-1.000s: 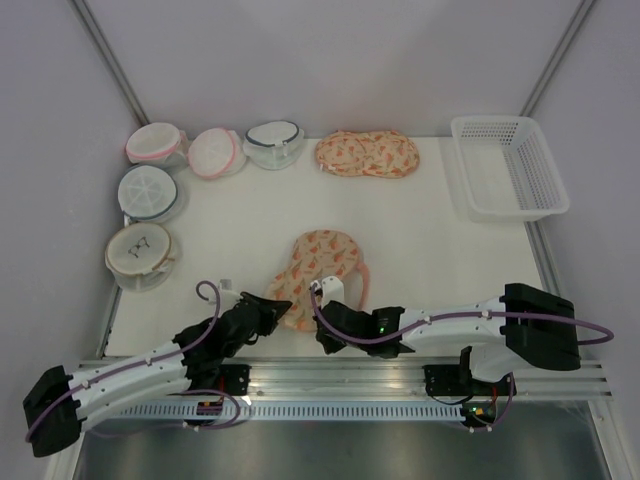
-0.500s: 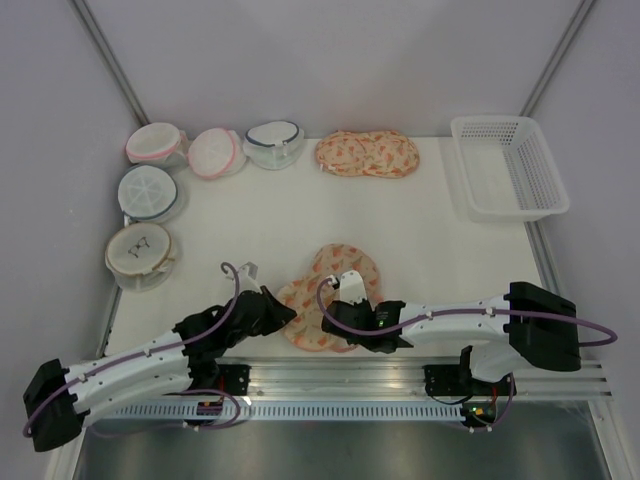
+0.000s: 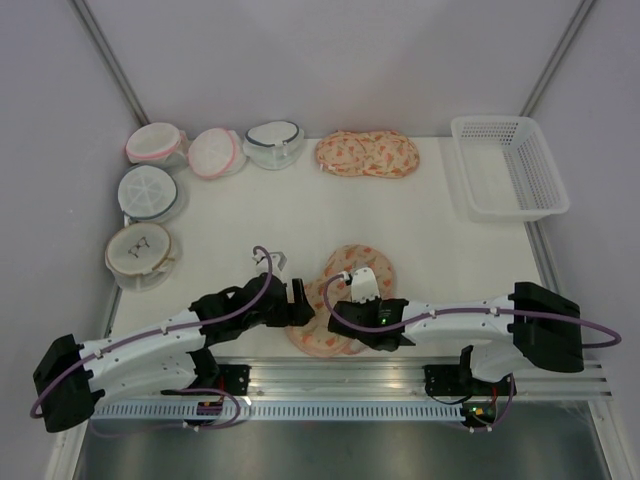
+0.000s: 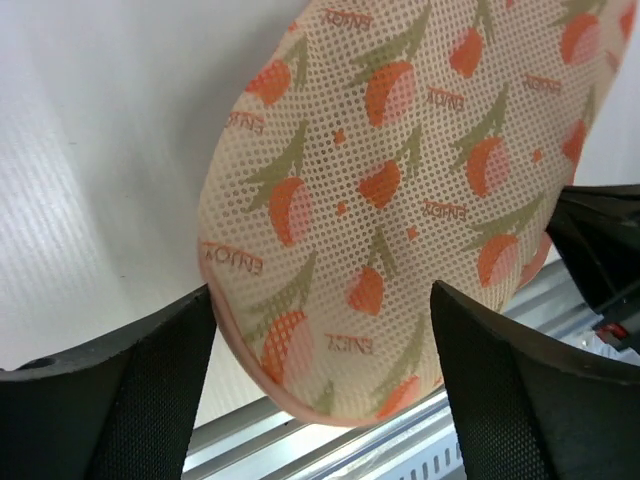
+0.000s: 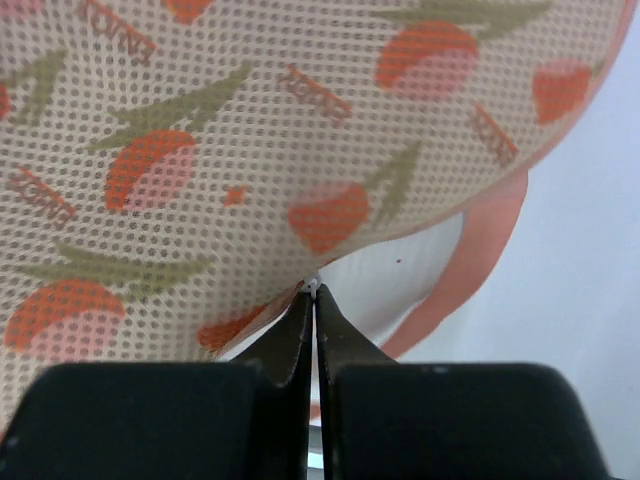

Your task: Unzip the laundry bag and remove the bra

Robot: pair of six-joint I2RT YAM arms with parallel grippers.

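Note:
The laundry bag, peach mesh with orange print and pink trim, lies at the table's near edge between both arms. In the left wrist view one rounded lobe of the laundry bag sits between my left gripper's wide-open fingers, which do not touch it. My right gripper is shut on a small white zipper pull at the bag's edge, where the pink trim curves away over a white inside. In the top view the left gripper and right gripper flank the bag. The bra is hidden.
A look-alike peach bag lies at the back centre. Several round mesh bags line the back left and left edge. A white basket stands at the back right. The aluminium rail runs just below the bag.
My left gripper has opened and let go of the bag, and its wrist has turned. The bag has turned and shifted right towards the rail, its zipper pull still in the right gripper.

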